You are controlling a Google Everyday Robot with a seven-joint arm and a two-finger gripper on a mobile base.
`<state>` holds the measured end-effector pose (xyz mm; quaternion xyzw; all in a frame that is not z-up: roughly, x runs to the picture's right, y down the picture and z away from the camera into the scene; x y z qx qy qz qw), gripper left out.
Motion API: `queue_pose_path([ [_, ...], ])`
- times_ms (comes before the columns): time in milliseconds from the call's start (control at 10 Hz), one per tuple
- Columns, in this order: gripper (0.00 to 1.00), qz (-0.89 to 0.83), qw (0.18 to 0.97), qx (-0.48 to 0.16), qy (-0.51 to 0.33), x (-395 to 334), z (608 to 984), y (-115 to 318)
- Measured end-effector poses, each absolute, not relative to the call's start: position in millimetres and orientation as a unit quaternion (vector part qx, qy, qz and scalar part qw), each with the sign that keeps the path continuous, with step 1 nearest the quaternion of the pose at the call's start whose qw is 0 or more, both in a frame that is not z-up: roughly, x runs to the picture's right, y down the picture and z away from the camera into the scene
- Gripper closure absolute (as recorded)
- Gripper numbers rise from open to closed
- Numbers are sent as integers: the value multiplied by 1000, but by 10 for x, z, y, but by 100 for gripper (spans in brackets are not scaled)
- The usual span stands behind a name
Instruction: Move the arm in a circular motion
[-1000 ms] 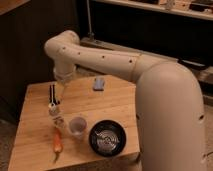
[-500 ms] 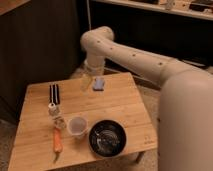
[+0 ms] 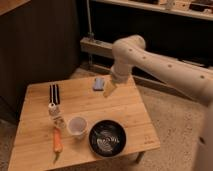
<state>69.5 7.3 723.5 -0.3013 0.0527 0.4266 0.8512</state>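
The arm (image 3: 160,60) is a thick white jointed tube with small dark dots, reaching in from the right edge over the far right part of the wooden table (image 3: 125,115). Its elbow bends near the top centre and the wrist points down. The pale yellowish gripper (image 3: 109,89) hangs well above the table's back right area, close beside a small blue-grey object (image 3: 99,83). The gripper holds nothing that I can see.
On the table stand a black bowl (image 3: 107,138), a clear cup (image 3: 77,126), a carrot (image 3: 57,141), a small white bottle (image 3: 55,114) and a black striped object (image 3: 54,93). Dark shelving (image 3: 150,20) rises behind the table; gravel floor lies to the right.
The arm has swung from the table's left side, near the striped object, across to the right and back. The gripper now hangs by the blue-grey object. Table items have not moved.
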Motion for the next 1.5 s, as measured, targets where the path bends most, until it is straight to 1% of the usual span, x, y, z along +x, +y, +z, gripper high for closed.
queue_pose_path([
  [100,20,425,851,-305,54,826,7137,258],
  [300,20,412,854,-314,52,852,6958,562],
  [600,20,365,868,-335,42,458,6679,996],
  [800,20,319,880,-350,27,-54,6579,1148],
  [900,20,300,885,-356,20,-296,6561,1181],
  [1000,20,266,894,-360,6,-724,6548,1174],
  [1100,20,249,899,-361,-2,-939,6553,1150],
  [1300,20,212,909,-359,-18,-1430,6599,1017],
  [1500,20,182,918,-351,-33,-1876,6687,786],
])
